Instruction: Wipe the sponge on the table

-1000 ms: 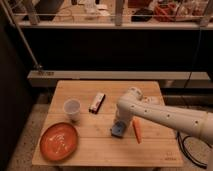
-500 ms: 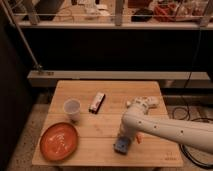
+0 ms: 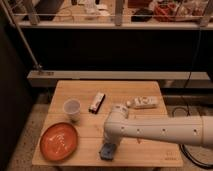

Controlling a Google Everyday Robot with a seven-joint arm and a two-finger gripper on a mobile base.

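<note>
I am holding the sponge (image 3: 106, 153) down on the table (image 3: 142, 90) near its front edge, right of the orange plate (image 3: 59, 141), my gripper (image 3: 107, 147) clamping it.

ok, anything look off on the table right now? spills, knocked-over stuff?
A white bottle is lying on its side at the back right; the cup is upright, the plate and black-and-white bar lie flat, no spill visible. The gripper is down at the sponge near the table front edge.
</note>
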